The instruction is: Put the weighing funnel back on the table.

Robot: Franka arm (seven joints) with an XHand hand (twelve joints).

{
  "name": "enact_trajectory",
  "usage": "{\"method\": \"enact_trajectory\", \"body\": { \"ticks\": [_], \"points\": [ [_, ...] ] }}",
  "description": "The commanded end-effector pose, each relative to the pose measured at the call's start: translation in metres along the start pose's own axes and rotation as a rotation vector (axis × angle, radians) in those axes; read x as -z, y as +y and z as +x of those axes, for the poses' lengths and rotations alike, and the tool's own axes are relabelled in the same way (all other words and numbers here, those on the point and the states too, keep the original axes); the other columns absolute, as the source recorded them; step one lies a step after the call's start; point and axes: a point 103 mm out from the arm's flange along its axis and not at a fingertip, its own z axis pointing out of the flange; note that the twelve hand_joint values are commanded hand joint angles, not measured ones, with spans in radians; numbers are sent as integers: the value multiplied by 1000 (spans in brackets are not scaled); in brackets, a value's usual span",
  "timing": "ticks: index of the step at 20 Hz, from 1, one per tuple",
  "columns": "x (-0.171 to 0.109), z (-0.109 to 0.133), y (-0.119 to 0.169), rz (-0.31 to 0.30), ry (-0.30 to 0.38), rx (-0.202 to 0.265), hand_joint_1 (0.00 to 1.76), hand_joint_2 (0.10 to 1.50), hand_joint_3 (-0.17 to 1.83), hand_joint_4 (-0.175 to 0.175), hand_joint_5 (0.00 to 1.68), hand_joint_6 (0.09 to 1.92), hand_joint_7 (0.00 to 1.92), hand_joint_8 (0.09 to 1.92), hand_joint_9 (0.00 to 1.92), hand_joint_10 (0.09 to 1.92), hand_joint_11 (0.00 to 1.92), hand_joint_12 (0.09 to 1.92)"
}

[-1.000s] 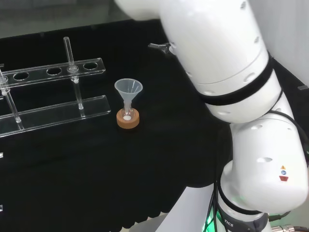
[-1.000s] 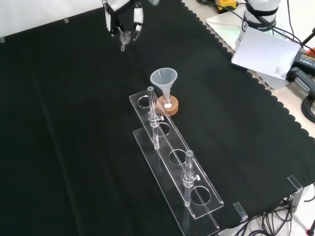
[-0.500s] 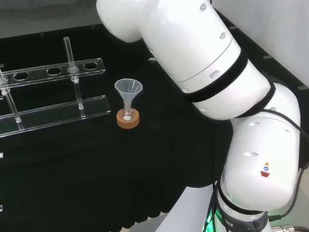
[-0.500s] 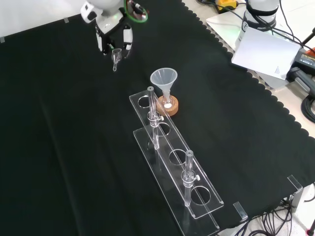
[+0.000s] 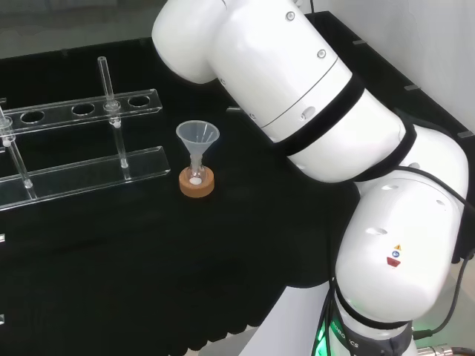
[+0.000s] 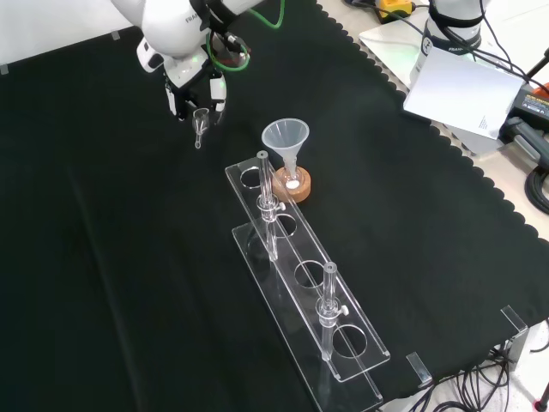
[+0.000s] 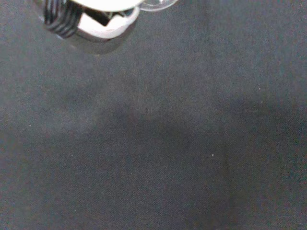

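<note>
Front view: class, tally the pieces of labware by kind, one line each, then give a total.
Funnel: 1
Weighing funnel, in the hand: 1
Small flask: 1
Cork ring: 1
Clear rack: 1
Total: 5

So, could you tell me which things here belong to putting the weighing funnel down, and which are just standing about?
In the job: the hand, the weighing funnel it holds, the black cloth below.
Standing about: the funnel, its cork ring, the clear rack.
</note>
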Motion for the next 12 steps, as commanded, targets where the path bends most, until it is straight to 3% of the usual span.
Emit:
{"method": "enact_trajectory", "body": {
  "ticks": [1, 12],
  "points": [
    [-13, 4, 11, 12, -14, -4, 1112, 738, 514, 175, 1262, 638, 1047, 525, 1442, 87, 1176, 795],
    [-24, 11, 21, 27, -45, -12, 1111, 740, 513, 175, 1260, 640, 1044, 528, 1442, 87, 1176, 795]
  ]
}}
